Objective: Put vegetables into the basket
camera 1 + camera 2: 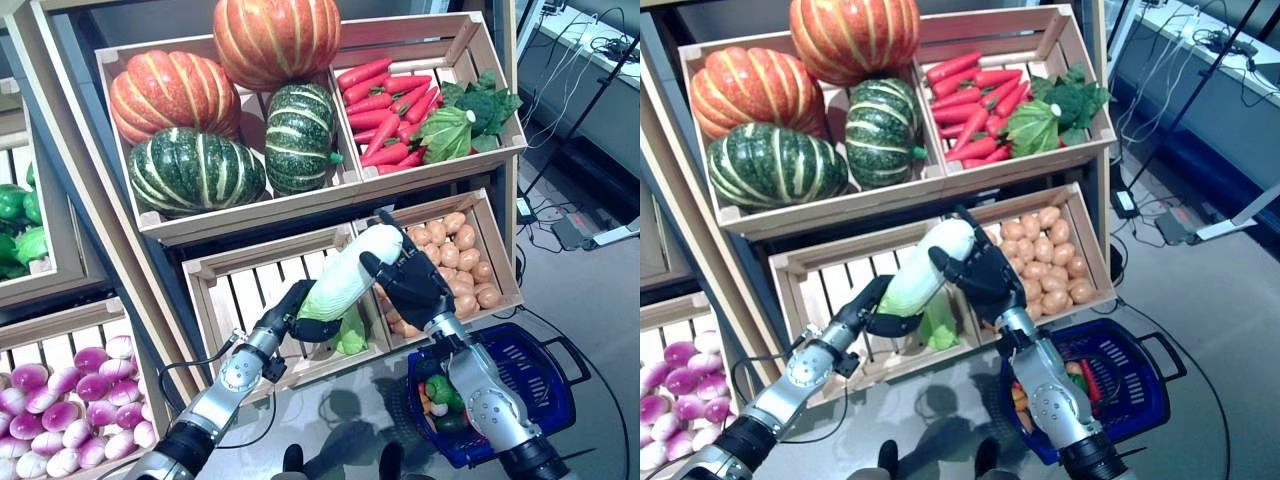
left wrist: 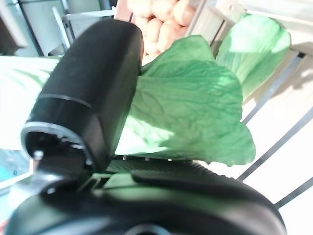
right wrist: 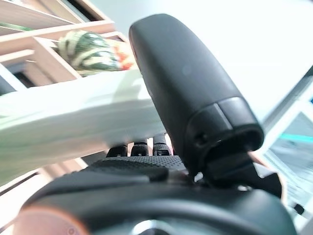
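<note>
- The left hand (image 1: 290, 312) grips the napa cabbage (image 1: 345, 275) at its leafy end; the right hand (image 1: 410, 285) is open around its white stem, above the lower crate (image 1: 225, 265).
- Likely light, leaves soft; hold the firm stem toward the blue basket (image 1: 540, 385), near right.

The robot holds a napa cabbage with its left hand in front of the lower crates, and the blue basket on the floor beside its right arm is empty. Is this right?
Not quite. The blue basket is not empty: the left eye view shows vegetables already lying in it. The rest holds: the left hand grips the leafy end of the napa cabbage and the right hand is open around its white end, in front of the lower crates.
</note>
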